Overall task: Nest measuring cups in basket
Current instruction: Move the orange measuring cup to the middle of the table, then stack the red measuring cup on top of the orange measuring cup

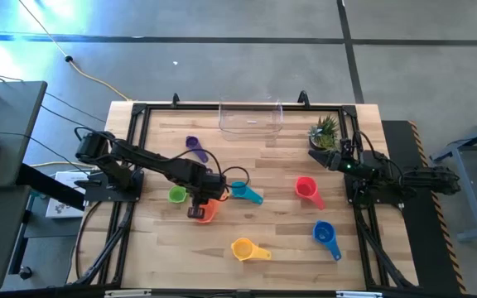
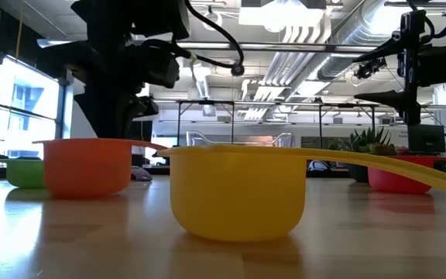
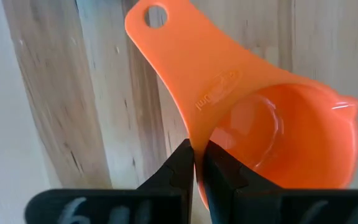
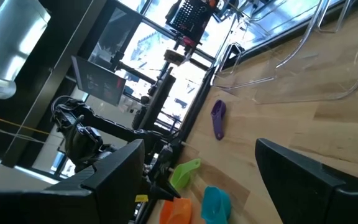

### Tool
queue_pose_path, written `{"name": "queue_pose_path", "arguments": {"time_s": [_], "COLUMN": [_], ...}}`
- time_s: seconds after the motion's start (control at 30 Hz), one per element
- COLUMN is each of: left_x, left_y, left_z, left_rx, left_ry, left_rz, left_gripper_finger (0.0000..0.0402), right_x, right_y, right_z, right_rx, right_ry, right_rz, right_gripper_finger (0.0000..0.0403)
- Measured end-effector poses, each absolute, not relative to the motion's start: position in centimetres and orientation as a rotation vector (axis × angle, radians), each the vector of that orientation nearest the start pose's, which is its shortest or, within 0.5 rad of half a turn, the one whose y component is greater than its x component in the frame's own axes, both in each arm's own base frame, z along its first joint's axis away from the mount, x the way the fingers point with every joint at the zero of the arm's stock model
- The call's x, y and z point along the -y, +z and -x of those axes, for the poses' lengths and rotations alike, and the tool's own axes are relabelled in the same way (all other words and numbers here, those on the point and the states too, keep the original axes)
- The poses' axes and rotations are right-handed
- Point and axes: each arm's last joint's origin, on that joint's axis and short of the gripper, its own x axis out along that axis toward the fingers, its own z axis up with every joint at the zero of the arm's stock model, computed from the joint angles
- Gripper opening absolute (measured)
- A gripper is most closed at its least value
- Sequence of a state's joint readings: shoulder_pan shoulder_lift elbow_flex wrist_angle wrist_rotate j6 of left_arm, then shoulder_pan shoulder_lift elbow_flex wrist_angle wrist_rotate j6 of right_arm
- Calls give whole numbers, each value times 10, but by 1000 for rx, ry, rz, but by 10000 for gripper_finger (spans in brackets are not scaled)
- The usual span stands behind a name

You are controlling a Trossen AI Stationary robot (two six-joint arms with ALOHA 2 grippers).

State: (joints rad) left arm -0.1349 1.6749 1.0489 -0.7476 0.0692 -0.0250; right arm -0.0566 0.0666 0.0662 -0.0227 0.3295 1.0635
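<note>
Left wrist view: the left gripper pinches the orange cup by its handle edge. The right gripper, fingers spread, waits beside the plant.

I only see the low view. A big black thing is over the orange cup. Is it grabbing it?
Observer: Yes. In the left wrist view, the left gripper has its jaws shut on the orange cup, where the handle meets the bowl.
Operator: Are there cups I can't see?
Observer: One for sure. From above, a blue cup lies on the right arm's side of the yellow cup.
Operator: Is any cup in the basket?
Observer: No. The high view shows the basket at the table's far edge with no cup inside.
</note>
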Motion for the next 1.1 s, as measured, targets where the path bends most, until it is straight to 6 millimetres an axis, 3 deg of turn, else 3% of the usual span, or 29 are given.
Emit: {"name": "queue_pose_path", "arguments": {"time_s": [0.37, 0.77, 1.1], "left_x": [41, 41, 40], "left_y": [177, 178, 200], "left_z": [-298, -301, -308], "left_rx": [-1362, -1334, -1349], "left_ry": [-160, -167, -138], "left_rz": [-33, -43, -24], "left_gripper_finger": [37, 102, 117], "right_x": [15, 15, 15], "right_y": [178, 178, 178], "right_z": [-96, -96, -96], "right_rx": [179, 175, 177], "right_ry": [-364, -367, -366], "right_rz": [-1048, -1031, -1024], "right_gripper_finger": [298, 298, 298]}}
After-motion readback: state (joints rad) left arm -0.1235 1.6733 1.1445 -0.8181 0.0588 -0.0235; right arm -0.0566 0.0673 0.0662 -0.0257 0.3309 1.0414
